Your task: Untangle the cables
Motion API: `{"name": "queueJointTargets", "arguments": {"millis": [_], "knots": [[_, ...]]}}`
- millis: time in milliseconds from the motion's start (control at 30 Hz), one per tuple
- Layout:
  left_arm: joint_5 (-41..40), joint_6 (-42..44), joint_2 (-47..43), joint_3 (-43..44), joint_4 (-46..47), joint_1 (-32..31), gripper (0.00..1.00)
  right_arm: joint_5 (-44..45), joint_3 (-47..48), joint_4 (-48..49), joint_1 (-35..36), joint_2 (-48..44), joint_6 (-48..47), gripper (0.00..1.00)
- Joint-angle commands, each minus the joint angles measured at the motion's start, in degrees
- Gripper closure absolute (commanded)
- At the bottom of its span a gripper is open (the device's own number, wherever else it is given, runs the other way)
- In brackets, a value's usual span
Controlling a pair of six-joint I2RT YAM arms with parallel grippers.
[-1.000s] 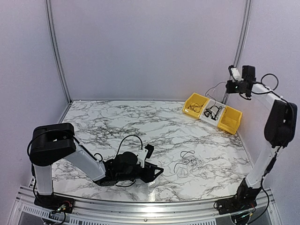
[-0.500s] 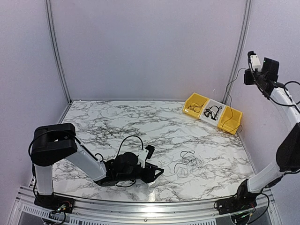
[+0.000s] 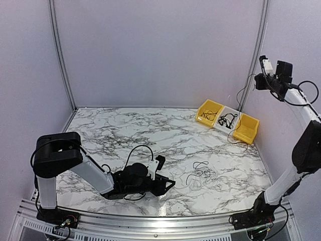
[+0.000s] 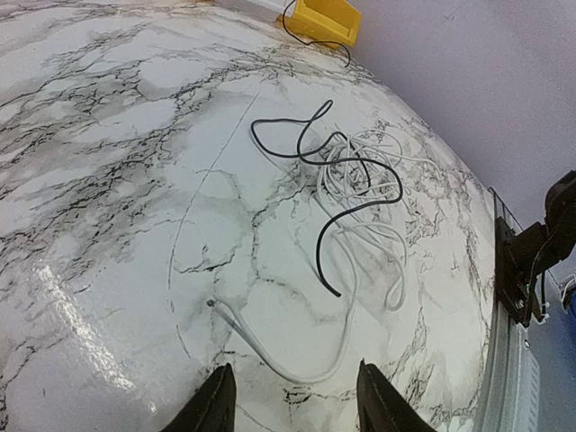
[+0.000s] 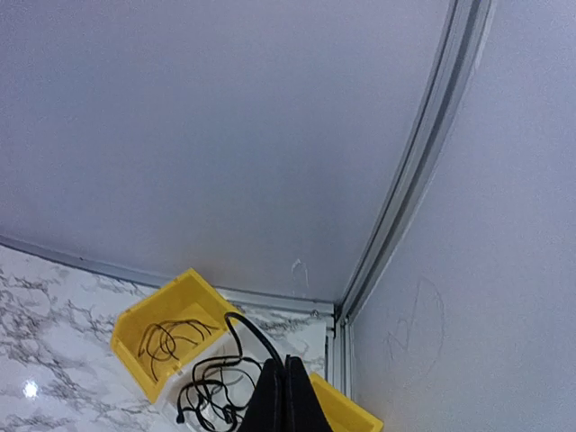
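A loose tangle of thin cables (image 3: 200, 173) lies on the marble table, right of centre. In the left wrist view the tangle (image 4: 351, 171) shows one black strand among several white ones. My left gripper (image 3: 163, 183) rests low on the table to its left, open and empty, and its fingertips (image 4: 216, 405) frame a white loop. My right gripper (image 3: 258, 80) is high at the back right corner, shut on a thin black cable (image 3: 231, 134) that hangs down past the bins. In the right wrist view the gripper (image 5: 286, 396) pinches that cable (image 5: 247, 328).
Three bins stand at the back right: a yellow bin (image 3: 209, 111) holding black cables, a white bin (image 3: 228, 119) with a black cable tangle (image 5: 211, 391), and another yellow bin (image 3: 247, 128). Walls and corner rails close in the table.
My right arm has swung up and to the right from above the bins, drawing the black cable up with it, then come back slightly left. The left arm has not moved.
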Motion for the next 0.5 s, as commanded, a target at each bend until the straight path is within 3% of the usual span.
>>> {"name": "queueJointTargets", "arguments": {"millis": [0, 167, 467], "knots": [[0.5, 0.0, 1.5, 1.8, -1.3, 0.0, 0.52, -8.4, 6.4, 2.1, 0.3, -4.5, 4.7, 1.00], [0.9, -0.3, 1.9, 2.3, -1.8, 0.1, 0.52, -8.7, 13.4, 4.5, 0.9, -2.8, 7.3, 1.00], [0.2, -0.6, 1.4, 1.9, -1.9, 0.1, 0.52, -4.8, 29.1, 7.3, 1.0, 9.1, 10.6, 1.00]]}}
